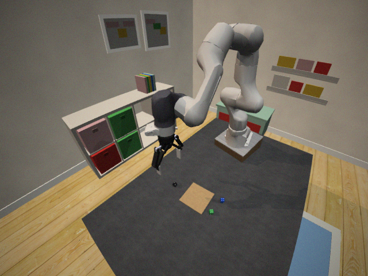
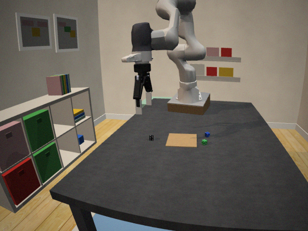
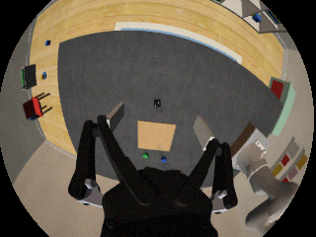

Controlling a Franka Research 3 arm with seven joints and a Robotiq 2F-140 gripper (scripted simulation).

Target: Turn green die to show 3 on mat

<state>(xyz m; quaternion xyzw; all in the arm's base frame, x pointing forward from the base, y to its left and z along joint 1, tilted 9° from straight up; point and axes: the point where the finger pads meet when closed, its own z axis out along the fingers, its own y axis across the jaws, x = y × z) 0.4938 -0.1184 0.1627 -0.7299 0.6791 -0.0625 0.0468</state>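
The green die (image 1: 211, 211) lies on the dark table just off a corner of the tan mat (image 1: 196, 197), beside it and not on it. It also shows in the exterior view (image 2: 204, 142) right of the mat (image 2: 181, 140), and as a small dot in the wrist view (image 3: 145, 156) below the mat (image 3: 157, 136). Its top face is too small to read. My gripper (image 1: 168, 164) is open and empty. It hangs high over the table's far left edge, well away from the green die, as the exterior view (image 2: 143, 106) also shows.
A blue die (image 1: 222, 200) lies close behind the green one, off the mat. A black die (image 1: 175, 184) lies on the mat's other side, below the gripper. The robot base (image 1: 238, 144) stands at the table's back. A cube shelf (image 1: 112, 130) stands beside the table.
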